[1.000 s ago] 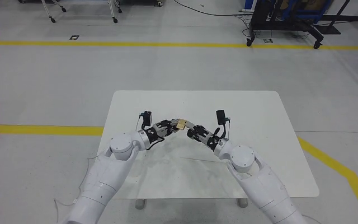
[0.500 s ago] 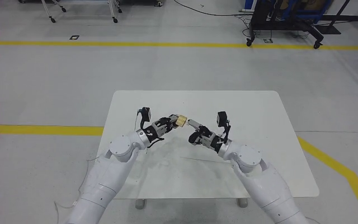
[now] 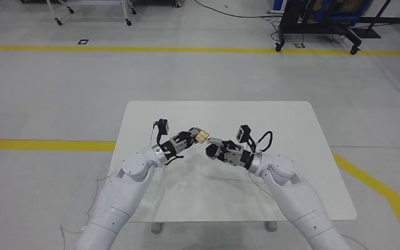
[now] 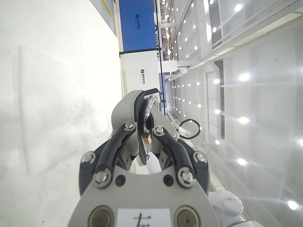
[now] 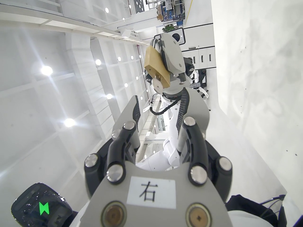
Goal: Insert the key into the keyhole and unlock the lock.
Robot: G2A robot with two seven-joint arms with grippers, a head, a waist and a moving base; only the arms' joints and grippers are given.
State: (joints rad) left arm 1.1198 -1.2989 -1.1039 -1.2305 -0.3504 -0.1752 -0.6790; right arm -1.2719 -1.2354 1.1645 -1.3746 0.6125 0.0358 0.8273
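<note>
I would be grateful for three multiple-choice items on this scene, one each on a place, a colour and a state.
1. Where is the padlock?
A. in a drawer
B. held in the left claw
C. hanging on a hook

2. What colour is the padlock's body?
A. brass yellow
B. red
C. black

3. How does the right claw stand?
A. shut on the padlock
B. open
C. shut on a cloth

Answers:
1 B: the left claw's fingers close on the shackle, as the left wrist view shows.
2 A: the body looks brass yellow in the right wrist view.
3 B: the right claw's fingers stand apart with nothing between them.
</note>
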